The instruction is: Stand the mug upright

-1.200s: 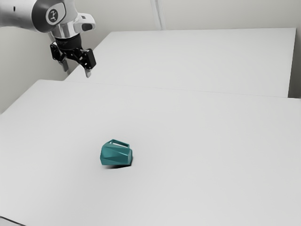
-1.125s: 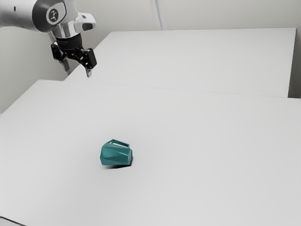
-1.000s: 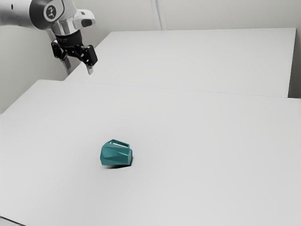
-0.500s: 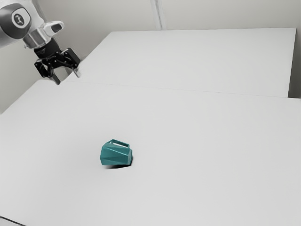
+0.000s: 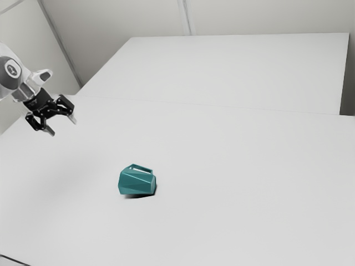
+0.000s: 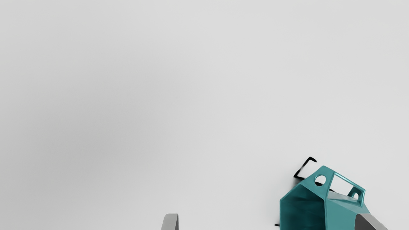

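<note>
At the exterior view's far left, the gripper hangs tilted above the white table, its two fingers spread with nothing between them. A teal faceted mug lies on its side on the table, handle upward, lower in that picture and toward the exterior view's right from the gripper. In the wrist view the gripper has its fingertips wide apart. The mug is seen there with its dark hollow mouth facing the camera, partly covered by one fingertip; its lower part is cut off by the picture's edge.
The white table carries the mug's dark shadow beside it. Behind stands a large white surface, meeting the table along a thin line. A thin dark line crosses the exterior view's lower left corner.
My gripper has moved toward the exterior view's left and lower in that picture, and the hand has tilted and turned. The mug has stayed where it was, on its side.
</note>
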Robot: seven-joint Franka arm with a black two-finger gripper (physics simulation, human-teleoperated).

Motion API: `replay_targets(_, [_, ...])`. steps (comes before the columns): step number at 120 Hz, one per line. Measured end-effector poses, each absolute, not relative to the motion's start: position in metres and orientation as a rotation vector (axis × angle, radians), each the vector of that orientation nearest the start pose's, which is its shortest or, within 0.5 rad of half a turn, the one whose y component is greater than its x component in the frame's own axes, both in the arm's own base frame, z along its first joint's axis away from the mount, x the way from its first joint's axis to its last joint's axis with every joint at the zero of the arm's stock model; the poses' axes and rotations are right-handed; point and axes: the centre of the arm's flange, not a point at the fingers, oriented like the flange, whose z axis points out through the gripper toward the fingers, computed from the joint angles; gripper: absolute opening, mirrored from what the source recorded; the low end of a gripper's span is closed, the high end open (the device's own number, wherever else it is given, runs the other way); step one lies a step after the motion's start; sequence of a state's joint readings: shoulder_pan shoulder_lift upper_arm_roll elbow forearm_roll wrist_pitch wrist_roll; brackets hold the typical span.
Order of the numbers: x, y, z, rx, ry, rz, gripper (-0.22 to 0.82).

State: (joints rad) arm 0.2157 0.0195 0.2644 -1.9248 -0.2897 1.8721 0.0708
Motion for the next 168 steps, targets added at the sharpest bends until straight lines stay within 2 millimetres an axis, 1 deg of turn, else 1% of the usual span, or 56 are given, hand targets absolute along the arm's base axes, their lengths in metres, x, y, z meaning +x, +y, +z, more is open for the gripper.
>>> replay_targets(6, [0.508,0.233,0.468,-3.314,-0.833,-0.007,0.6])
replay_targets(12, [0.511,0.223,0.463,-3.324,-0.798,-0.011,0.6])
replay_targets(31, [0.518,0.173,0.439,-3.402,-0.693,-0.049,0.6])
replay_targets(43, [0.515,0.139,0.432,-3.441,-0.607,-0.092,0.6])
replay_targets(50, [0.508,0.127,0.427,-3.456,-0.582,-0.112,0.6])
replay_targets(55, [0.503,0.13,0.424,-3.457,-0.597,-0.13,0.6])
replay_targets(64, [0.491,0.144,0.417,-3.457,-0.669,-0.151,0.6])
replay_targets(73, [0.488,0.15,0.412,-3.479,-0.722,-0.177,0.6])
replay_targets(90, [0.485,0.144,0.399,-3.557,-0.797,-0.205,0.6])
replay_targets(101, [0.477,0.139,0.382,-3.6,-0.853,-0.204,0.6])
replay_targets(108, [0.472,0.137,0.375,-3.617,-0.872,-0.214,0.6])
replay_targets(130, [0.465,0.135,0.364,-3.647,-0.864,-0.253,0.6])
replay_targets(151, [0.455,0.133,0.342,-3.674,-0.874,-0.245,0.6])
replay_targets(168, [0.452,0.132,0.332,-3.686,-0.866,-0.277,0.6])
